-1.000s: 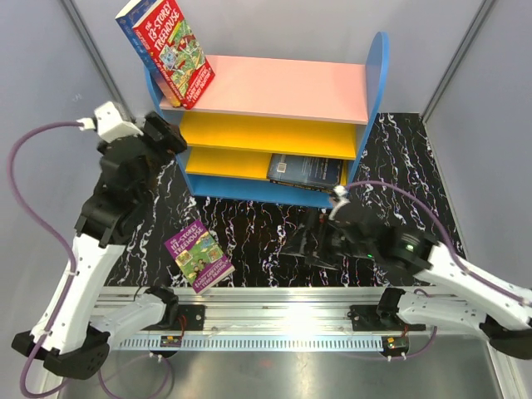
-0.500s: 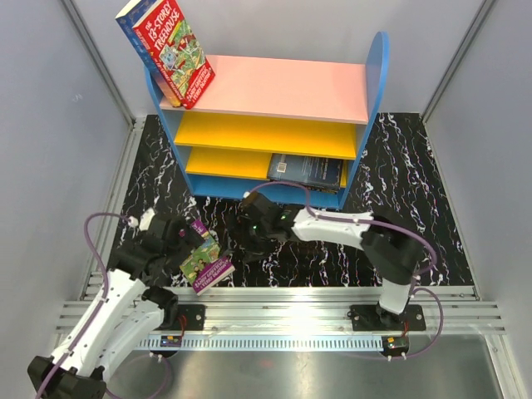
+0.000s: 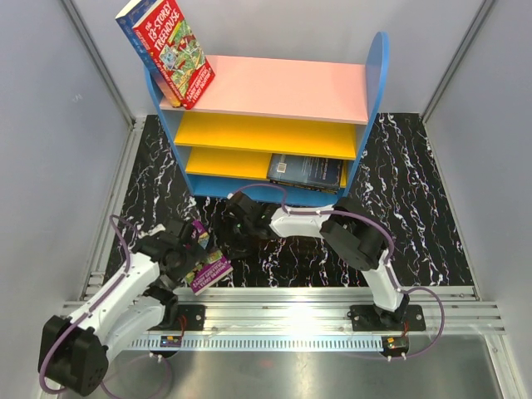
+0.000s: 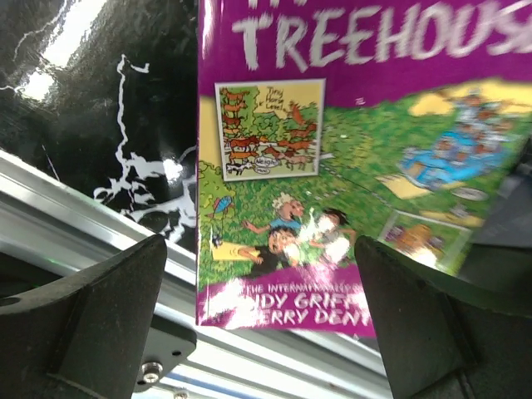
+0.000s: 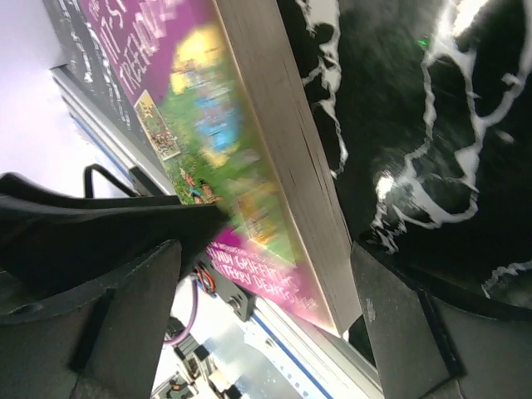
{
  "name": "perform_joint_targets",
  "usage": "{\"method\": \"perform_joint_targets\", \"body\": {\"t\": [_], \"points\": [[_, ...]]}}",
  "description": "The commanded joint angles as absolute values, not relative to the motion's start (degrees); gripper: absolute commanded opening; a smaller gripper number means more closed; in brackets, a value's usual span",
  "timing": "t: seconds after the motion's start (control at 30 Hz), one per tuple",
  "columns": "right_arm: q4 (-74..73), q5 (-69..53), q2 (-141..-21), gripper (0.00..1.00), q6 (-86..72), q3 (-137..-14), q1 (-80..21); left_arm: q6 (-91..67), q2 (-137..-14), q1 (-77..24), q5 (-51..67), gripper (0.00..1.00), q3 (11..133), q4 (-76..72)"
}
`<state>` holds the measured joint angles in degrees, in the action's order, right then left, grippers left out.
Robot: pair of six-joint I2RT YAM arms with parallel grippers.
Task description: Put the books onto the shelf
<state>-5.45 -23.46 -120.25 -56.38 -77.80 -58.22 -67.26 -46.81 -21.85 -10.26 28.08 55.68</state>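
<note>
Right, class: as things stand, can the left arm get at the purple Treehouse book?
Probably yes: the left gripper hangs open over the purple book, nothing between them. The right gripper crowds its other side, though.

Little room around the purple book point(image 3: 208, 264): the left gripper point(image 3: 179, 249) crowds its left side and the right gripper point(image 3: 226, 239) its far side, both gaping wide. The rail point(image 3: 332, 301) runs just at its near edge. My right arm point(image 3: 307, 220) lies across the mat point(image 3: 399, 199) in front of the shelf point(image 3: 378, 75), barring the low boards. On the pink top point(image 3: 291, 87), the red book point(image 3: 170, 50) takes the left end and the rest is bare. A dark book point(image 3: 306, 170) fills the lower yellow board's point(image 3: 224, 162) right half.
</note>
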Motion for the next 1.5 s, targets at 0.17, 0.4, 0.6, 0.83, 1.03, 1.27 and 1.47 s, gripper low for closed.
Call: {"method": "perform_joint_targets", "body": {"t": [0.17, 0.4, 0.6, 0.83, 1.03, 1.27, 1.47], "points": [[-3.08, -23.29, -118.23, 0.81, -57.48, -77.17, -58.36, -69.43, -51.77, -21.88, -11.51, 0.99, 24.96, 48.52], [-4.04, -23.29, -111.19, 0.68, -58.18, -75.06, -59.94, -71.1, -50.63, -21.88, -11.78, 0.99, 23.2, 45.36], [-3.34, -22.68, -109.69, 0.6, -60.47, -74.79, -63.1, -72.07, -47.72, -21.88, -12.13, 0.99, 22.76, 43.33], [2.9, -22.76, -109.86, 0.59, -63.72, -70.14, -64.51, -70.93, -48.08, -21.53, -11.6, 0.99, 22.68, 42.01], [5.61, -22.94, -110.74, 0.55, -64.77, -66.19, -64.78, -70.05, -47.02, -21.45, -11.6, 0.99, 23.2, 40.78], [6.59, -21.45, -108.55, 0.5, -66.71, -61.53, -66.27, -68.91, -47.29, -20.57, -11.69, 0.99, 23.47, 40.87], [4.83, -19.95, -108.19, 0.49, -66.44, -60.82, -69.08, -68.47, -47.29, -20.39, -11.6, 0.99, 23.38, 40.17]]}}
